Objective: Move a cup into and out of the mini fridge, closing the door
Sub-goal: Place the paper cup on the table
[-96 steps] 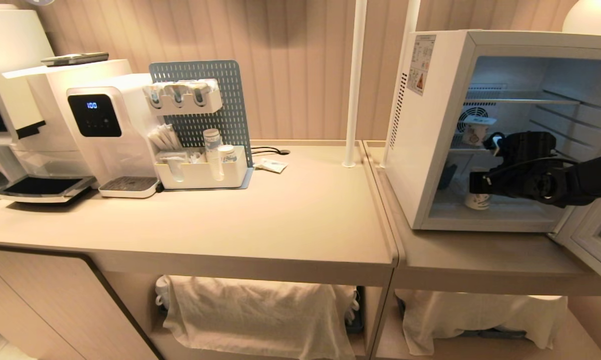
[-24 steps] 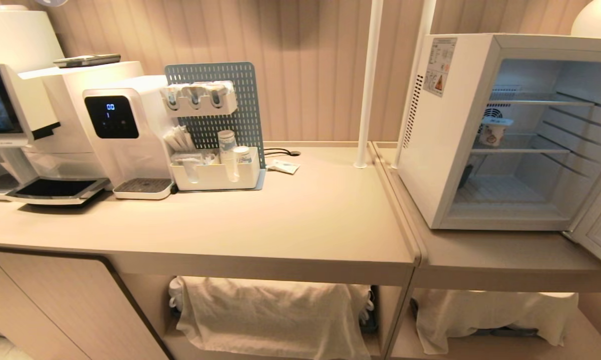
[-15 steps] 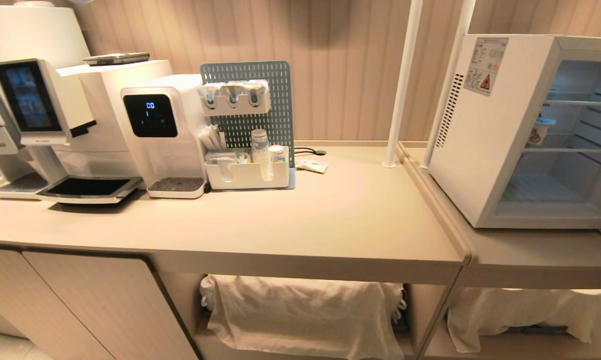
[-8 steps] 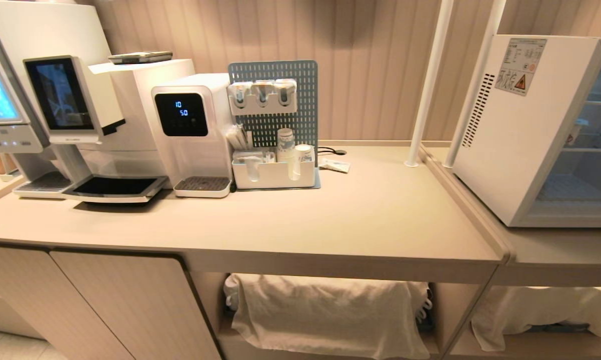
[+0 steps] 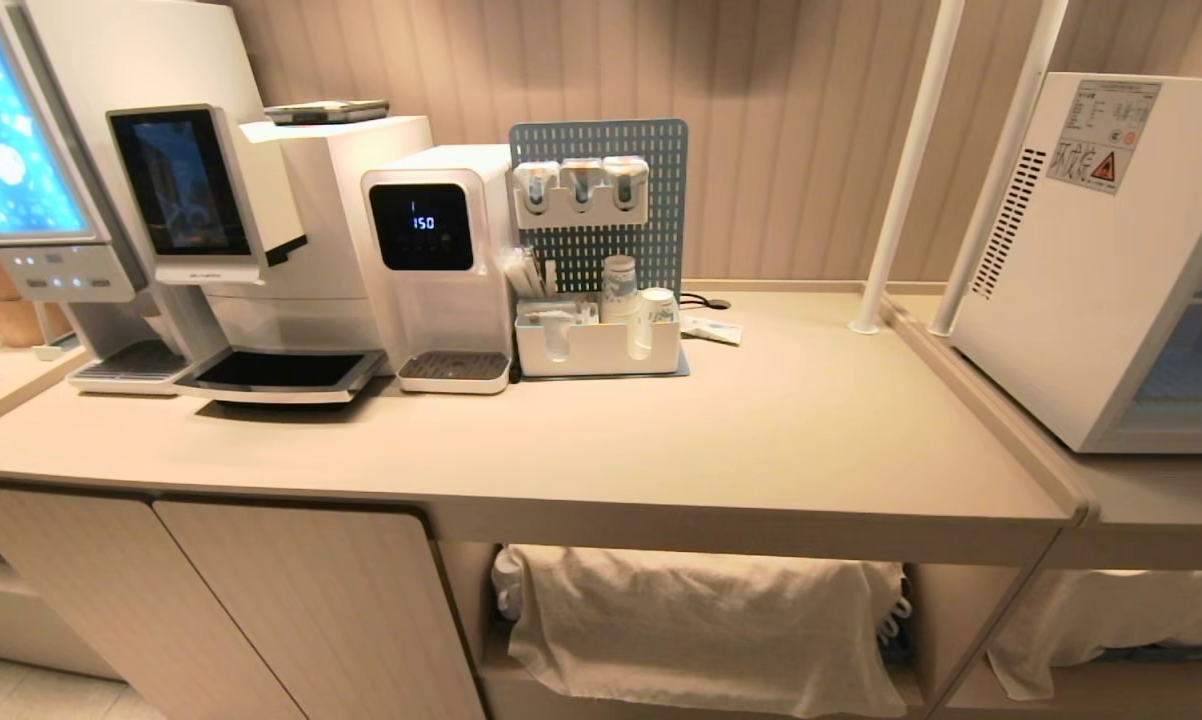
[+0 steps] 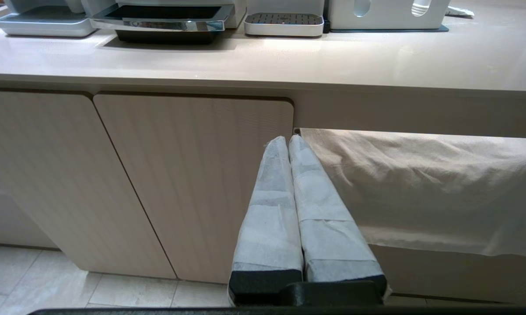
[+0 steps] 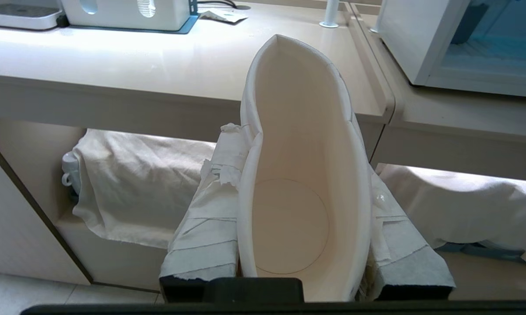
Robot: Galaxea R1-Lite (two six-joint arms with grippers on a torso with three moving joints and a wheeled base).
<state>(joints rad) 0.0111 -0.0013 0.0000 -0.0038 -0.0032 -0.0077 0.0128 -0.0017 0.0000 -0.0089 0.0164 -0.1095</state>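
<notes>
My right gripper (image 7: pixel 299 157) is shut on the cup (image 7: pixel 289 227), a white paper cup whose mouth faces the wrist camera and is squeezed oval between the taped fingers (image 7: pixel 210 210). It hangs below counter height, in front of the open shelf. The mini fridge (image 5: pixel 1091 260) stands on the counter at the far right, and its open front (image 7: pixel 486 48) shows in the right wrist view. The door is out of view. My left gripper (image 6: pixel 288 140) is shut and empty, level with a cabinet door (image 6: pixel 193 175). Neither arm shows in the head view.
On the counter (image 5: pixel 761 440) stand a coffee machine (image 5: pixel 201 220), a water dispenser (image 5: pixel 431 250) and a white organiser (image 5: pixel 601 345) with stacked paper cups (image 5: pixel 618 285). Two white poles (image 5: pixel 906 170) rise beside the fridge. A cloth (image 5: pixel 701 620) hangs over the shelf below.
The head camera has swung left, so the whole scene has slid right and the fridge sits at the picture's edge. The right arm, earlier inside the fridge, has left the head view.
</notes>
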